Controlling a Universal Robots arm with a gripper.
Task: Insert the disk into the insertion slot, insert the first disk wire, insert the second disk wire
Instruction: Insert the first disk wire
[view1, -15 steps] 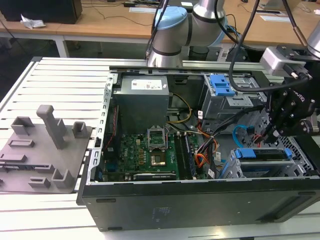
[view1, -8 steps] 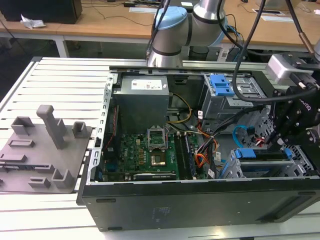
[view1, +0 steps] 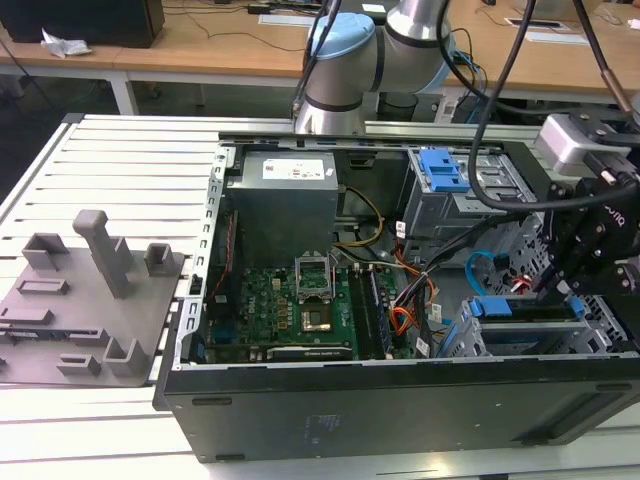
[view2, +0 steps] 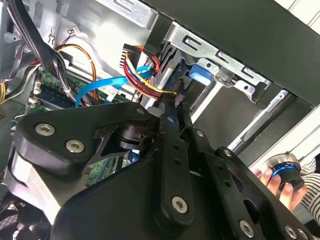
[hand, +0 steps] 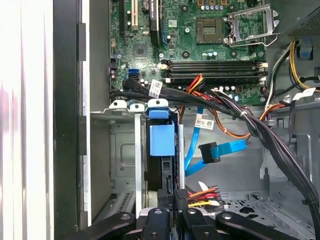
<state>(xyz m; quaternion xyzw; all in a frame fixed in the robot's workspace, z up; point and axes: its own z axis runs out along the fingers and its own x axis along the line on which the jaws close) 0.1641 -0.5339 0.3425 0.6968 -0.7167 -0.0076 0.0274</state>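
Note:
The disk (hand: 162, 141) stands edge-on inside the insertion slot (hand: 122, 150), its blue carrier tab facing out; in the exterior view the disk (view1: 525, 306) sits in the grey cage (view1: 603, 322) at the case's near right corner. My gripper (hand: 175, 194) hangs just behind the disk's rear edge, shut on the black plug of a red, yellow and black disk wire (hand: 202, 194). In the second wrist view the same wire bundle (view2: 142, 75) runs to the gripper (view2: 171, 102). A blue flat disk wire (hand: 212, 151) lies loose beside the slot.
The taller cage with a blue latch (view1: 442, 170) stands behind the slot. Black cable bundles (hand: 240, 117) cross above the motherboard (view1: 300, 300). A person's hand (view2: 272, 182) holds a blue-ringed knob outside the case. A grey fixture plate (view1: 85, 295) lies at the exterior view's left.

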